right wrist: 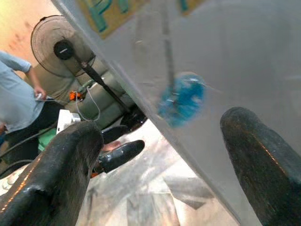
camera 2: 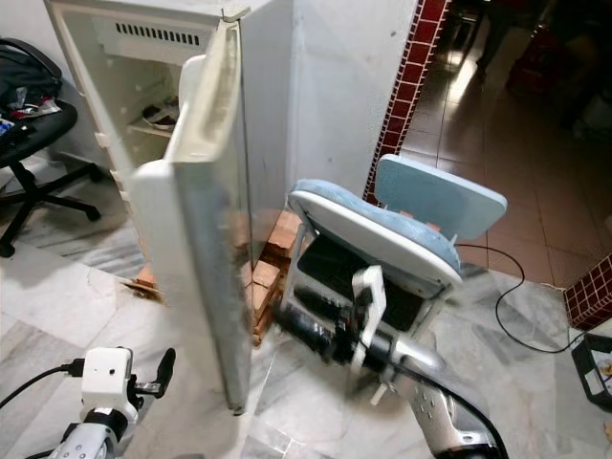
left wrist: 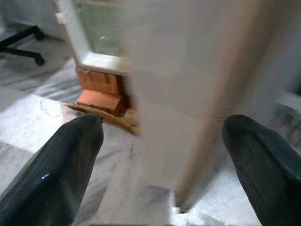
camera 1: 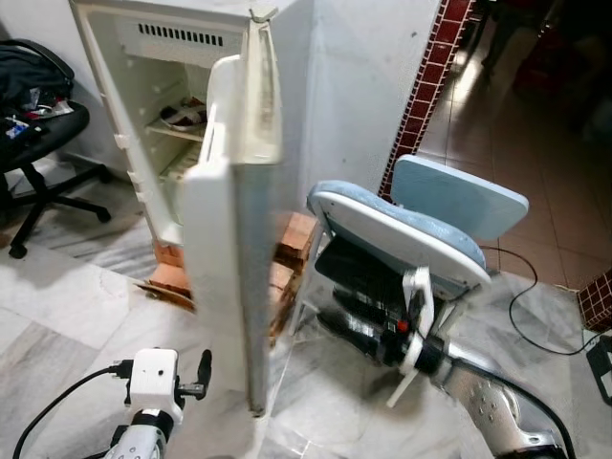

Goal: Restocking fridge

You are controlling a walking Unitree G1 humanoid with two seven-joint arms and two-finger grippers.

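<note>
The white fridge (camera 1: 206, 57) stands on bricks (camera 1: 292, 249) at the far left, and its door (camera 1: 234, 239) is swung out toward the robot. There is something on a shelf (camera 1: 182, 124) inside, but it is too small to tell what.

The left gripper (left wrist: 162, 160) is low and near, with its fingers (left wrist: 70, 155) spread wide on each side of the door's bottom edge, not touching it. The right gripper (right wrist: 160, 141) is just right of the door, near a blue chair (camera 1: 421, 225). Its fingers are wide apart too and hold nothing.

I think the robot is working the door. The door could bump the chair, since they are close. The fridge could wobble on its bricks if the door is pushed hard. A cable (camera 1: 535, 306) on the floor at the right could catch a foot
</note>
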